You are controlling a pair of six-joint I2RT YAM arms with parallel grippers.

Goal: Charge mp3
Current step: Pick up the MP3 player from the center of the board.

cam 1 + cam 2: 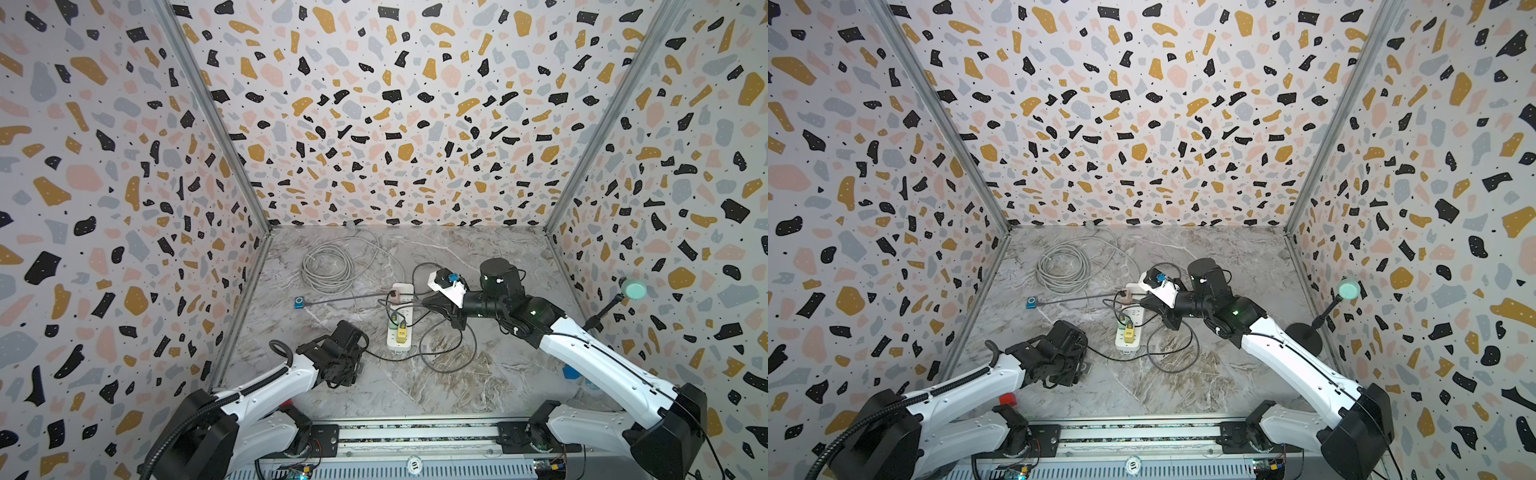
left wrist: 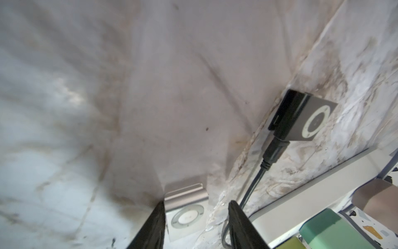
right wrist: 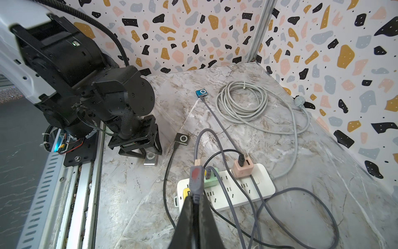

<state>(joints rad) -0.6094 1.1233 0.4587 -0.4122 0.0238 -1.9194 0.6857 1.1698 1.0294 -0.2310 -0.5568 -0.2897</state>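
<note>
Silver player [image 2: 187, 217] | looks light, stiff, slick | flat, near power strip [image 3: 267, 188] | left gripper [image 2: 196, 202] straddles it, jaws part-open | grip its side edges | right gripper [image 3: 195, 200] pinches grey plug [image 3: 196, 179]

Silver mp3 [image 2: 187, 215] flat, face up

Bright even light, wrist close-up seemingly blurred

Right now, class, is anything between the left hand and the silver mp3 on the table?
Nothing visible. The silver mp3 lies on the table directly between the open fingers of the left hand. The dark mp3 and its cable lie off to one side.
</note>
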